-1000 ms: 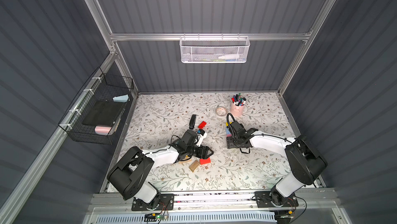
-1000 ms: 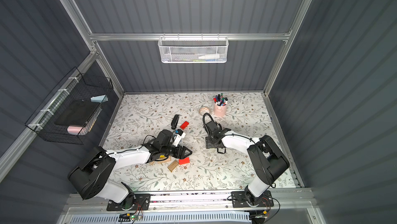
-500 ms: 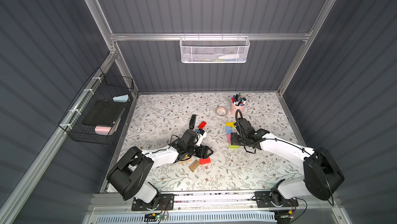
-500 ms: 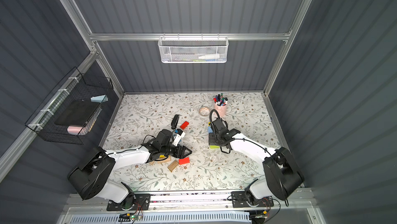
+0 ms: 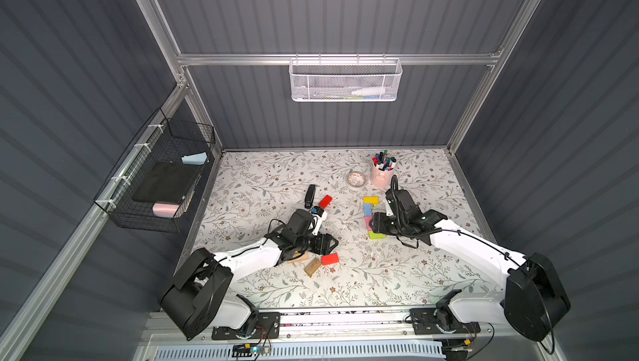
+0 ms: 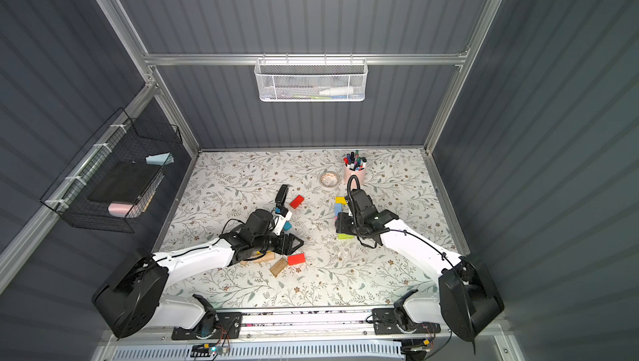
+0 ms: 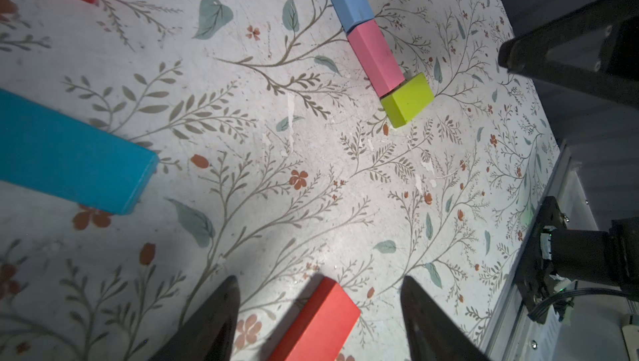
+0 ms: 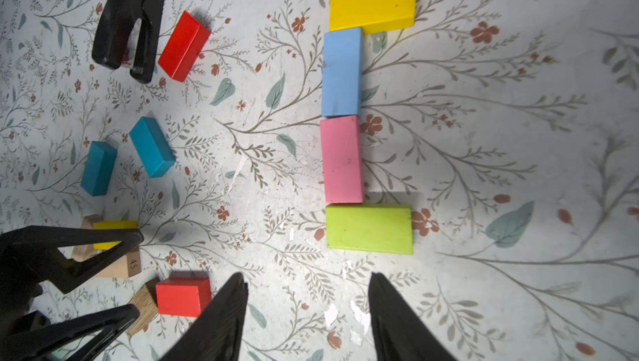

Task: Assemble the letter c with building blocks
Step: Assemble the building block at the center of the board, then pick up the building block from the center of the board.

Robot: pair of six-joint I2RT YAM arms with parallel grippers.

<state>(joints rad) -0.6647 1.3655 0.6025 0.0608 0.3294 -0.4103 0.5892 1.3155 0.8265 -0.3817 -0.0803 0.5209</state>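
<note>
The right gripper (image 8: pixel 307 276) hangs with jaws apart and empty near the lime green block (image 8: pixel 369 229). This block ends a C of 4 blocks, with the yellow block (image 8: pixel 372 1), blue block (image 8: pixel 341 72) and pink block (image 8: pixel 341 159). The left gripper (image 7: pixel 318 278) is likewise spread, and a red block (image 7: pixel 314 321) lies untouched between its fingers.

A black stapler (image 5: pixel 310 196) lies on the floral counter (image 5: pixel 269 169) — farther back, a pink marker cup (image 5: pixel 380 177) beside a tape roll (image 5: pixel 356 180); a white mesh basket (image 5: pixel 345 80) and a black wire basket (image 5: pixel 162 182) hang on the walls.
</note>
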